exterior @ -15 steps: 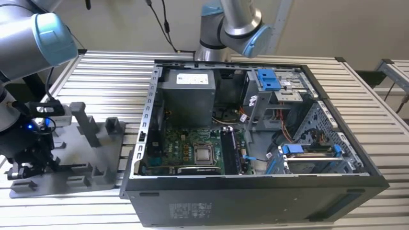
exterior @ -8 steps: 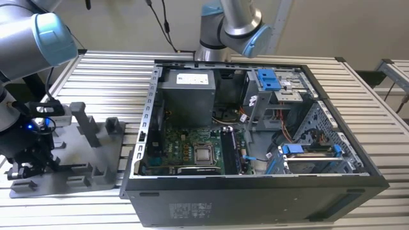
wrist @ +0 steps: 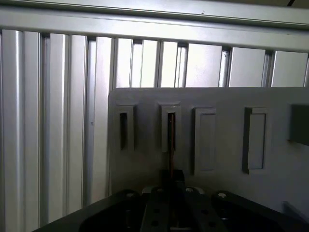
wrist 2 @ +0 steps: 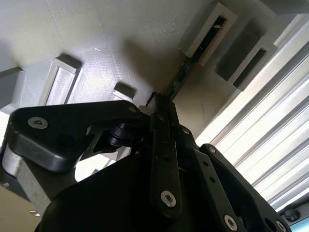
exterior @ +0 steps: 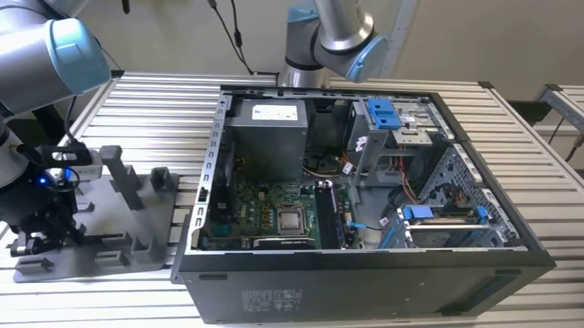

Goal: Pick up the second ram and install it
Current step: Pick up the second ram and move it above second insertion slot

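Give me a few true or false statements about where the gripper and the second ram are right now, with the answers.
1. The gripper is over the grey tray, at the exterior view's left of the computer case. True.
2. The second ram sits in a motherboard slot. False: it is at the tray, reaching from the gripper into a tray slot.
3. The case is open, with the motherboard showing. True.
4. The gripper is wide open and holds nothing. False: in the second wrist view it is shut on the second ram.
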Tool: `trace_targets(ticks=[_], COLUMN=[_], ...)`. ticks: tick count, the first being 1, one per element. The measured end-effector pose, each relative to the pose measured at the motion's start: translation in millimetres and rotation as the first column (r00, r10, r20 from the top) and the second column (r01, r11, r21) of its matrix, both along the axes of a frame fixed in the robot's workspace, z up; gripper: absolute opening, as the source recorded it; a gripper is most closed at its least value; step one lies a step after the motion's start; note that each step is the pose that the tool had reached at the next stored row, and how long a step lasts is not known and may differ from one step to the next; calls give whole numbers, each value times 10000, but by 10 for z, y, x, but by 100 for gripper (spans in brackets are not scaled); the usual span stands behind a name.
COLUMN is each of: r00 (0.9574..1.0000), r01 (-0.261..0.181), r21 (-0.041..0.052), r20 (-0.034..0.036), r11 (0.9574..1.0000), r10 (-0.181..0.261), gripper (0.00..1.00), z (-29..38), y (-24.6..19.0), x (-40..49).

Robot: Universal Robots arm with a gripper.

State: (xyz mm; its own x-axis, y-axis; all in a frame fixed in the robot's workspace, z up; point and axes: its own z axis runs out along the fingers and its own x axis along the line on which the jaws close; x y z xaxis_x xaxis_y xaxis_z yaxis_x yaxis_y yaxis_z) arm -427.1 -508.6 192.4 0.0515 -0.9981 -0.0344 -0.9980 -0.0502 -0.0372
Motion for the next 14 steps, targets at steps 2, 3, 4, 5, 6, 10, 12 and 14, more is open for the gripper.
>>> trace_targets(ticks=[2,3,4,5,6,10,12,14], r00=[10000,10000,10000,10000,10000,10000,10000,10000], r01=[1,1,1,0,0,0,0,1], r21=[0,0,0,-1,-1,-1,0,0], r20=[-1,0,0,-1,-1,-1,0,0], r11=[10000,10000,10000,10000,10000,10000,10000,10000], r10=[-1,-1,-1,0,0,0,0,-1], gripper=[14,14,14,14,14,14,14,14], z=[24,40,57,77,94,144,163,179], y=[0,1,0,0,0,0,0,1], x=[0,0,0,0,0,0,0,0])
